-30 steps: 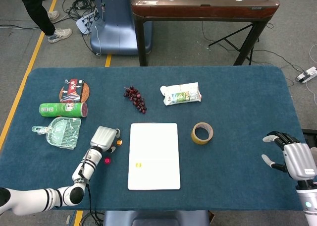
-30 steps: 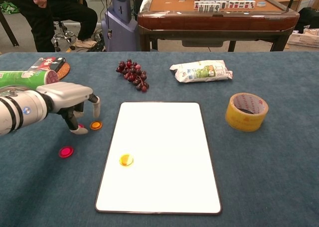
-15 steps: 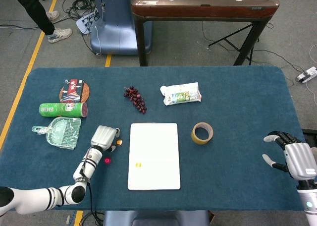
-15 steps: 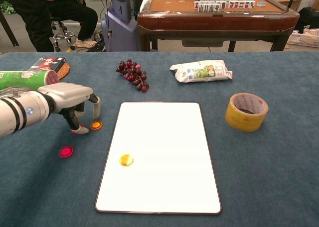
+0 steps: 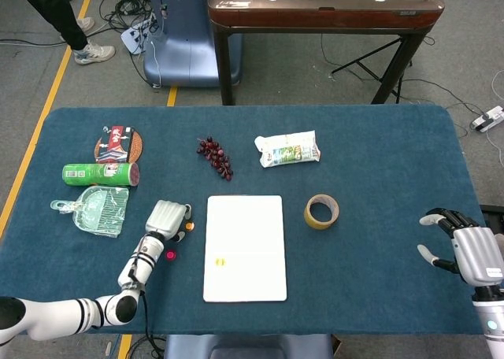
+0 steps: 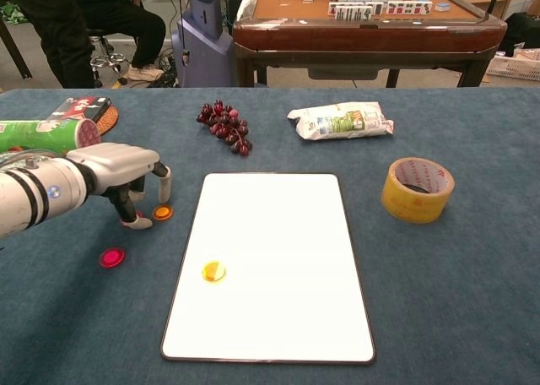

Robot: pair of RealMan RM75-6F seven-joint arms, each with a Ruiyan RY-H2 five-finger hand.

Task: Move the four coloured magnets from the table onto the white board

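The left hand (image 6: 118, 170) is hovering fingers-down, gripping nothing visible, with the orange magnet (image 6: 162, 212) lying between its fingertips and the white board (image 6: 278, 233), the right hand (image 5: 465, 249) idling open far off.

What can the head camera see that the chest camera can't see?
Only the head view shows the right hand, held open at the table's right edge, and a clear green dustpan beside the green can.

Only the chest view shows most of the tiles on the brown table behind, and a seated person.

Both show the white board with a yellow magnet on it, the orange magnet and pink magnet on the table, the left hand over them, the grapes, the snack bag and the tape roll.
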